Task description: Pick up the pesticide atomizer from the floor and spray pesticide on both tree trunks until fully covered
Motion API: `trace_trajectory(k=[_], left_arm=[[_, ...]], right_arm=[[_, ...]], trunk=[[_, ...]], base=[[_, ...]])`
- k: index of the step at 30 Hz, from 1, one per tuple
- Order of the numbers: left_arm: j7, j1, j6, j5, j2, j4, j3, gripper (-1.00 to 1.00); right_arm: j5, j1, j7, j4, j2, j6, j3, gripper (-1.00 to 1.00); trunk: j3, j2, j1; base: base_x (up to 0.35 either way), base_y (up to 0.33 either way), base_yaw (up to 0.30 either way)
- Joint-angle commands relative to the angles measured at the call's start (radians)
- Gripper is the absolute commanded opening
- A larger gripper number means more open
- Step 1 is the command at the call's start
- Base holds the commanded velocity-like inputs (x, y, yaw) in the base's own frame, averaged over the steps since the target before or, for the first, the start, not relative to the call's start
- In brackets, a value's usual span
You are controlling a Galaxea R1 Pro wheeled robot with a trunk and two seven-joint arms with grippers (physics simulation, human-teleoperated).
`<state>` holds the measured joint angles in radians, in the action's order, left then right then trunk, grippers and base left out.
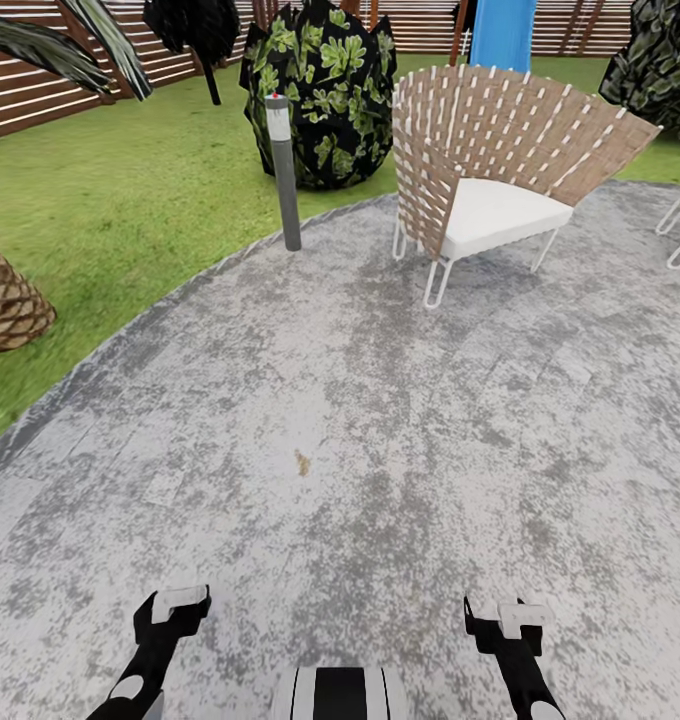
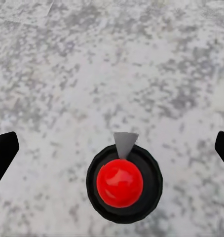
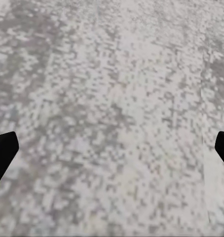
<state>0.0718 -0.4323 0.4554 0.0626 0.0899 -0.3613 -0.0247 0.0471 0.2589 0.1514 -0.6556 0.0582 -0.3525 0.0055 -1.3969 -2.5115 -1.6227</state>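
Floor here is mottled grey stone paving (image 1: 360,420), a rounded patio edged by blotchy green grass lawn (image 1: 130,200). No certain atomizer location: the only red item close in is a black round disc with a glossy red dome and a small grey wedge (image 2: 123,182), sitting on the paving under the left wrist camera; cannot tell what it is.

Left gripper (image 1: 172,612) hangs low over the paving, jaws released and spread wide, the red-domed black disc between them. Right gripper (image 1: 507,622) also has its jaws released, bare paving below.

A small brown speck (image 1: 302,462) lies on the paving, well in front of the tan woven-strap chair with white cushion (image 1: 500,150). A grey bollard post with a red tip (image 1: 283,170) stands left of the chair at the paving edge. A dark bush with bright green leaves (image 1: 330,90) is behind-left of the chair. A blue upright panel (image 1: 502,30) is behind the chair. A scaly brown palm trunk (image 1: 5,300) is far left of the chair on the grass. A brown slatted wooden fence (image 1: 40,90) runs behind.
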Motion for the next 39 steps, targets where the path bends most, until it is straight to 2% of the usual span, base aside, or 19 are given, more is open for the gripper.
trace_trajectory(k=[1, 10, 14, 26, 31, 39], left_arm=[[0.0, 0.0, 0.005, 0.006, 0.0, 0.001, 0.002, 1.0], [0.0, 0.001, 0.007, 0.005, -0.002, 0.005, 0.002, 1.0], [0.0, 0.001, 0.008, 0.005, -0.002, 0.006, 0.002, 1.0], [0.0, 0.003, 0.008, 0.005, -0.002, 0.003, 0.002, 1.0], [0.0, 0.003, 0.008, 0.005, -0.004, 0.003, 0.001, 1.0], [0.0, 0.003, 0.008, 0.005, -0.004, 0.002, 0.001, 1.0]], right_arm=[[0.005, 0.0, 0.005, 0.001, 0.0, -0.002, 0.001, 1.0], [0.005, 0.0, 0.005, 0.002, 0.0, -0.002, 0.001, 1.0], [0.005, 0.0, 0.005, 0.002, 0.0, -0.002, 0.001, 1.0], [0.005, 0.0, 0.005, 0.002, 0.0, -0.002, 0.001, 1.0], [0.005, 0.0, 0.005, 0.002, 0.0, -0.002, 0.001, 1.0], [0.005, 0.0, 0.005, 0.002, 0.0, -0.002, 0.001, 1.0]], trunk=[[-0.002, 0.0, 0.0], [-0.009, 0.0, 0.0], [-0.024, -0.001, -0.002], [-0.026, -0.001, -0.002], [-0.046, -0.002, -0.004], [-0.048, -0.002, -0.004]], base=[[0.0, 0.0, 0.0], [0.0, 0.0, 0.0], [0.0, 0.0, 0.0], [0.0, 0.0, 0.0], [0.0, 0.0, 0.0], [0.0, 0.0, 0.0]])
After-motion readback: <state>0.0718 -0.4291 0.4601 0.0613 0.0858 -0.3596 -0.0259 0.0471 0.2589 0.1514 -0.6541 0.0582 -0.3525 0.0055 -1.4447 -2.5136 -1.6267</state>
